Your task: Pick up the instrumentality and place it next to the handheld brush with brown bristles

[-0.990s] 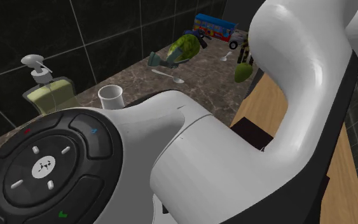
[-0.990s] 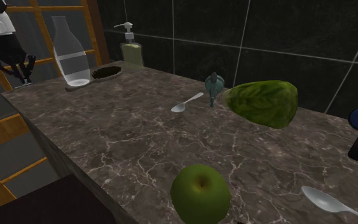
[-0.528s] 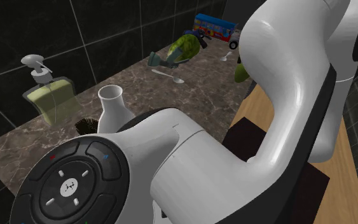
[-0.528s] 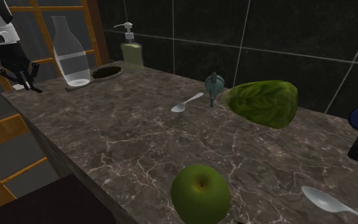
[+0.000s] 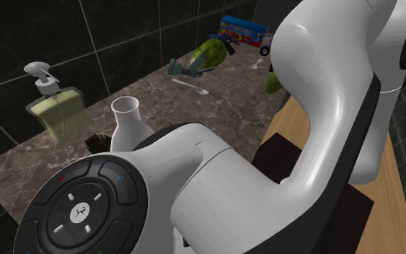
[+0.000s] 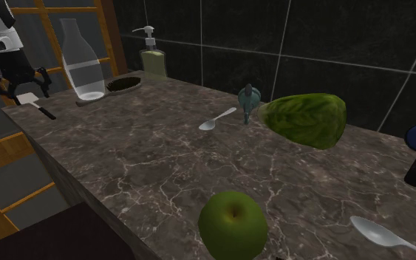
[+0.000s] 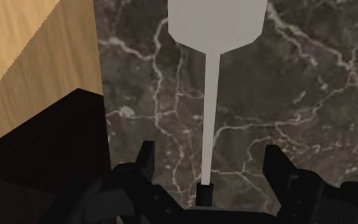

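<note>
Step in hand: release; the tool is already set down. The tool (image 7: 214, 32), with a pale flat blade, thin shaft and black end, lies flat on the marble table (image 7: 298, 95) near its corner. It is near the brush (image 6: 125, 83), which sits just beside the glass bottle (image 6: 80, 63). My jaws stand wide apart, empty, straddling the shaft's black end without touching it. Next, I judge: back away with open jaws, leaving the tool where it lies.

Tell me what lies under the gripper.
A pale spatula lies on the marble counter under the open gripper, not touching it. Its dark handle end is partly hidden behind the gripper.
</note>
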Action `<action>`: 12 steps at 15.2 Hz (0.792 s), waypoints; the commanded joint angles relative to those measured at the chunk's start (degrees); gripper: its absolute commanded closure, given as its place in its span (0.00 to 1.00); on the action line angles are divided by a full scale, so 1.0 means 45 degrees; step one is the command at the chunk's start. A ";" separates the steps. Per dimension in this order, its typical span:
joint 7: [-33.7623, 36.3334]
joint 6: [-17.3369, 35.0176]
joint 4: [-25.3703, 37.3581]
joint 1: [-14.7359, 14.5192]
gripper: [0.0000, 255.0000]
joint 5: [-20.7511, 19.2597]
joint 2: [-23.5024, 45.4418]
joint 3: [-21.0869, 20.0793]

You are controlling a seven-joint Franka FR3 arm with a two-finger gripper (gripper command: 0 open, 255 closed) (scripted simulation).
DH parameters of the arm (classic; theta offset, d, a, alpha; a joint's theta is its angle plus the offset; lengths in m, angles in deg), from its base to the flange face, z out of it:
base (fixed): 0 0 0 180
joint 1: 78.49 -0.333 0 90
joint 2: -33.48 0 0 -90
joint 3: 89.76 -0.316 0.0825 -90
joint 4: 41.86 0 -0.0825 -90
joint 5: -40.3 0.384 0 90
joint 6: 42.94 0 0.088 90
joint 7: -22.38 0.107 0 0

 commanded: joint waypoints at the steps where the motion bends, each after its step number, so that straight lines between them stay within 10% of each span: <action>1: 0.0000 0.0000 0.0000 0.0000 0.00 0.0000 0.0000 0.0000; 12: -0.0410 -0.1355 0.1152 0.0179 0.00 0.0624 -0.0491 -0.0487</action>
